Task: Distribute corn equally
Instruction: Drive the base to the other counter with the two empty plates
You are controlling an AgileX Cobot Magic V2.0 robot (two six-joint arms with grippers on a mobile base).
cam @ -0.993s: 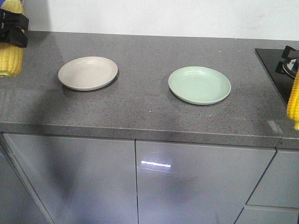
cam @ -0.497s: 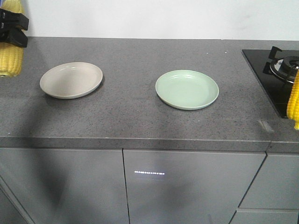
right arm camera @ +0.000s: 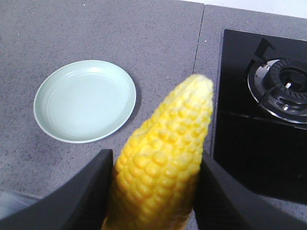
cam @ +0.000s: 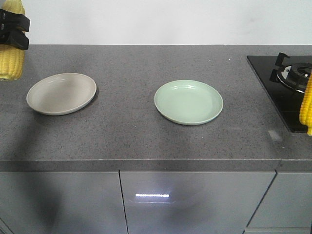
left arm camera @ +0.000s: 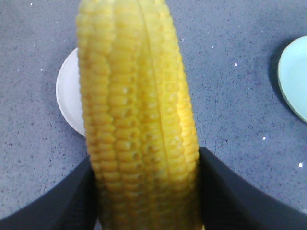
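My left gripper (cam: 10,30) hangs at the upper left, shut on a yellow corn cob (cam: 10,62) whose end points down; the same corn (left arm camera: 139,120) fills the left wrist view between the black fingers (left arm camera: 225,191). At the right edge hangs a second corn cob (cam: 307,105), held by my right gripper (right arm camera: 156,191), which is shut on this cob (right arm camera: 163,163). A beige plate (cam: 61,93) lies empty at the left of the counter. A pale green plate (cam: 188,102) lies empty in the middle and also shows as the green plate (right arm camera: 85,100) in the right wrist view.
The grey stone counter (cam: 136,131) ends in a front edge above grey cabinet doors (cam: 195,204). A black gas hob (cam: 287,87) with a burner (right arm camera: 283,88) occupies the right end. A white wall (cam: 146,19) backs the counter.
The whole view has shifted: both plates and the hob have slid left and lower in the frame. Both cobs stay held in the same places.
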